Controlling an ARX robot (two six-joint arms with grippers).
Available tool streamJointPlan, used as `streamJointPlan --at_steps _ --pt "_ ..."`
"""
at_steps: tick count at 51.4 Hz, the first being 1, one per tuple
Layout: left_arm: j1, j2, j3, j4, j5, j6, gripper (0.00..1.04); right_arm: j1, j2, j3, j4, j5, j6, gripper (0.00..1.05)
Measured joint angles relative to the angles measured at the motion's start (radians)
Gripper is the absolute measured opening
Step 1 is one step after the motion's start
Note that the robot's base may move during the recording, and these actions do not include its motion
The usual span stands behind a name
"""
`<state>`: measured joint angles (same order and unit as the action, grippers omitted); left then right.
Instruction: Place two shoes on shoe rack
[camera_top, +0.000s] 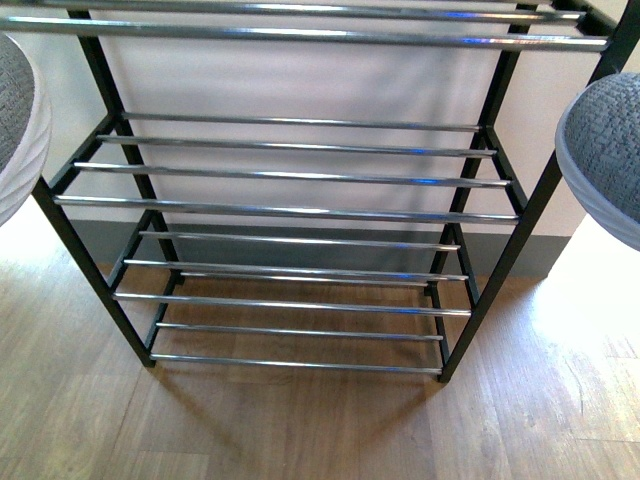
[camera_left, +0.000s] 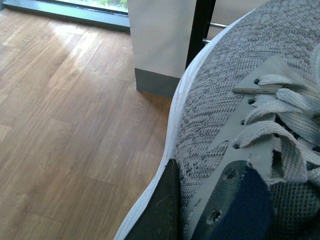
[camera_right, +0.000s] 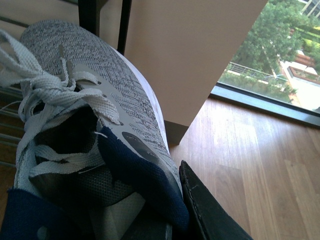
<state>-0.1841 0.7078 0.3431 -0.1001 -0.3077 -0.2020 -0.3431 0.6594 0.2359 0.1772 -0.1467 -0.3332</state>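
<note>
In front of the robot, the shoe rack (camera_top: 290, 210) stands on the wooden floor (camera_top: 300, 430). The left shoe (camera_top: 15, 120) and right shoe (camera_top: 610, 150) hang at either side of it, touching no shelf. The left gripper (camera_left: 205, 175) clamps the left shoe's side. The right gripper (camera_right: 167, 180) appears likewise closed on the right shoe, one finger partly hidden.

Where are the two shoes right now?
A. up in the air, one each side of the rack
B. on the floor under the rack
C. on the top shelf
A: the shoe rack holds only bare rods; one shoe and the other shoe hang in the air at its two sides.
</note>
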Motion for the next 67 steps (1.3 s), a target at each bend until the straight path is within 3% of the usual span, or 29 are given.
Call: streamJointPlan --at_steps 57,63,67 --pt "0.001 -0.001 0.0 0.0 -0.01 0.0 0.02 -0.001 0.0 0.002 0.0 -0.009 0.0 0.01" --pt "0.001 -0.001 0.0 0.0 -0.003 0.0 0.02 -0.015 0.051 -0.01 0.136 -0.172 0.14 0.01" --pt "0.0 -0.001 0.0 0.0 0.003 0.0 0.02 0.061 0.13 0.031 0.176 -0.146 0.225 0.01"
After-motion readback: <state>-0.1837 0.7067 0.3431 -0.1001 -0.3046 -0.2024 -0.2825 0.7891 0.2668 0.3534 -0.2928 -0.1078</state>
